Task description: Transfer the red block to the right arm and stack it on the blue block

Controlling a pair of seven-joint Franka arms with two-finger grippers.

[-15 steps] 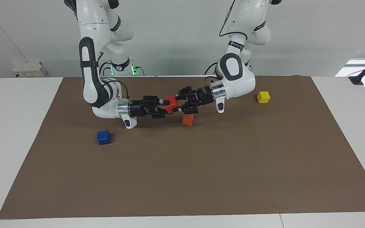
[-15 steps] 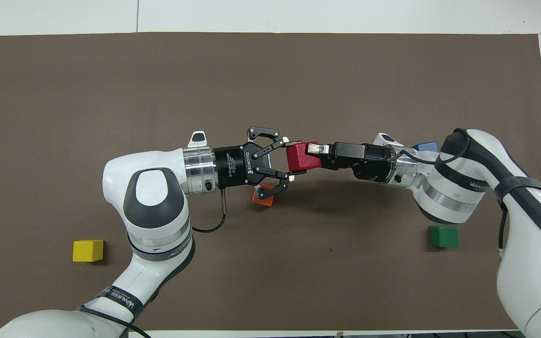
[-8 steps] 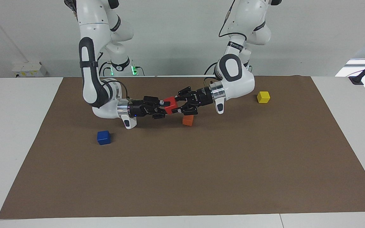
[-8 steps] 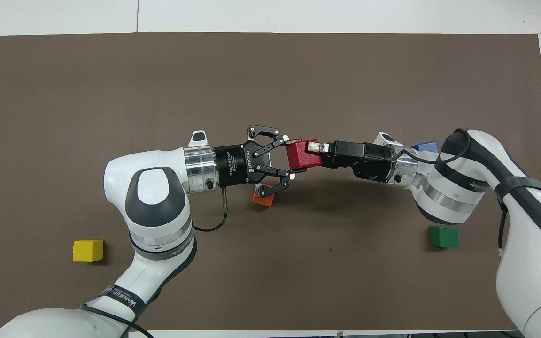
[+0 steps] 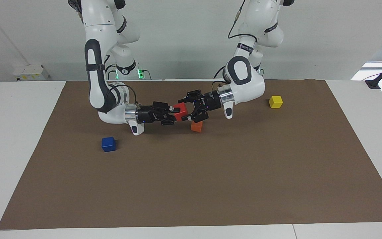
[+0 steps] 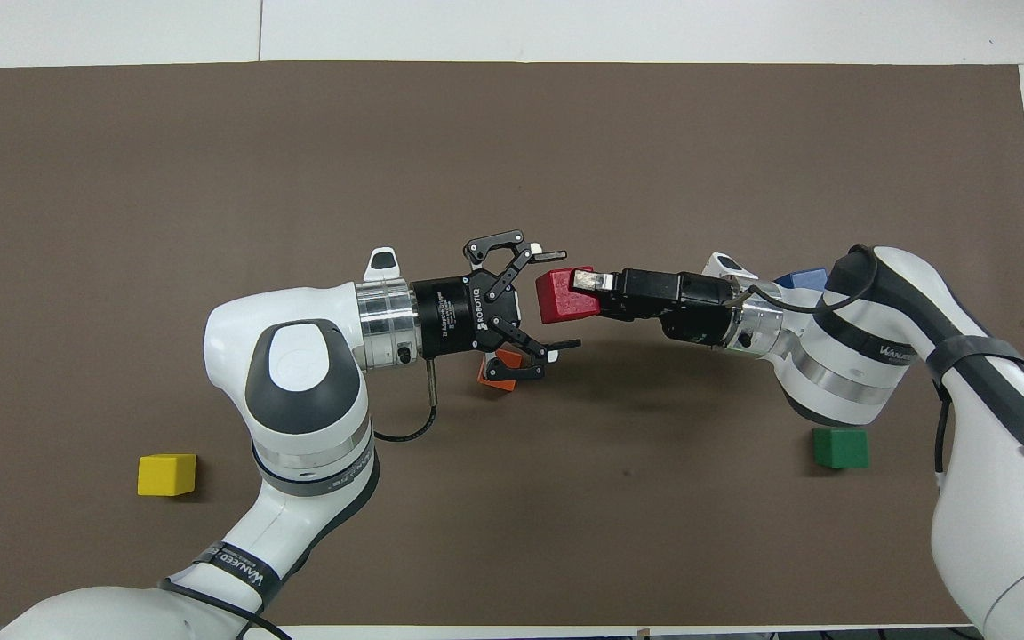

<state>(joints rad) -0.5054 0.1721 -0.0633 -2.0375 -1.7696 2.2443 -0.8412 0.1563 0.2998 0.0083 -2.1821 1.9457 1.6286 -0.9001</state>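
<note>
The red block (image 5: 180, 110) (image 6: 559, 298) hangs above the mat, held only by my right gripper (image 5: 176, 112) (image 6: 583, 299), which is shut on it from the right arm's end. My left gripper (image 5: 185, 108) (image 6: 563, 300) faces it with its fingers spread wide on either side of the block, clear of its faces. The blue block (image 5: 108, 144) rests on the mat toward the right arm's end. In the overhead view the blue block (image 6: 804, 277) peeks out from under the right wrist.
An orange cube (image 5: 196, 126) (image 6: 496, 378) lies on the brown mat (image 5: 211, 182) just under the left gripper. A yellow cube (image 5: 276, 102) (image 6: 166, 474) sits near the left arm's base. A green cube (image 6: 841, 447) lies close to the right arm's elbow.
My left gripper has opened and let go of the red block, which stays in the right gripper. Both hands have stayed about where they were.
</note>
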